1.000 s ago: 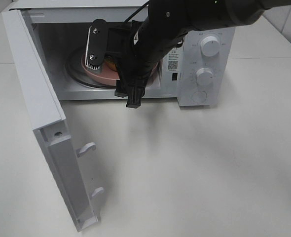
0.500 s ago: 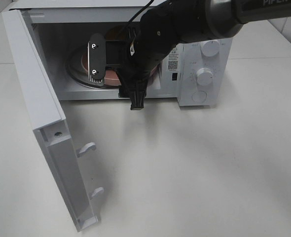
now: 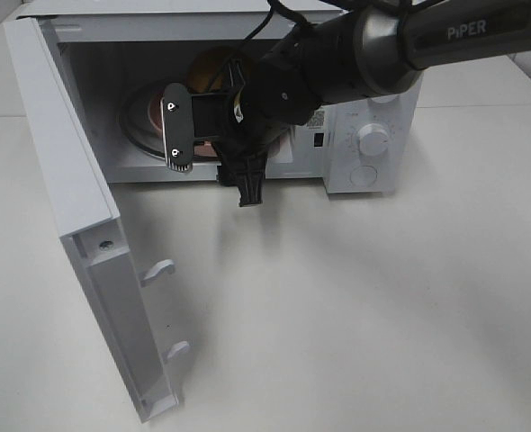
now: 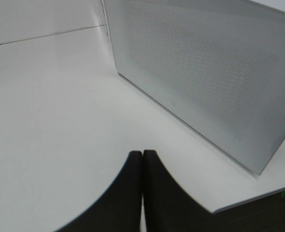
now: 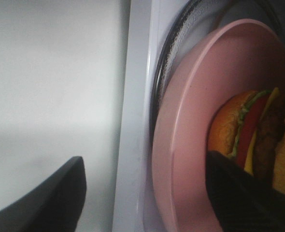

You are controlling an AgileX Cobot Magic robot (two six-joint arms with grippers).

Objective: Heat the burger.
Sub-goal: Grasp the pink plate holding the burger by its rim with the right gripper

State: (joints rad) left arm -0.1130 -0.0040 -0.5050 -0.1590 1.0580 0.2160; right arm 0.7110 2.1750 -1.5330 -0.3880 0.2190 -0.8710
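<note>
A white microwave (image 3: 373, 135) stands on a pale table (image 3: 355, 315), seen from a high camera. Its door (image 3: 76, 225) hangs wide open toward the left of the view, with two latch hooks showing on its inner edge. Two round dials and a round button sit on the control panel at the oven's right.

The right arm, dark and bulky, reaches in from the upper right, and the right gripper (image 3: 213, 148) sits at the mouth of the oven cavity. Its jaws stand well apart and hold nothing; one finger (image 3: 176, 126), a flat black bar with a pale toothed tip, points downward in front of the opening.

Inside the cavity a round pink plate (image 3: 148, 110) rests on the glass turntable (image 3: 130, 135). The burger (image 5: 251, 133) lies on that plate (the wrist camera shows its bun, green lettuce, red tomato, yellow cheese and dark patty). One dark fingertip is in front of it there; whether they touch is unclear.

The left gripper (image 4: 142, 157) hovers over bare table beside the perforated grey outer face of the microwave's open door, its two dark fingers pressed together, empty.
</note>
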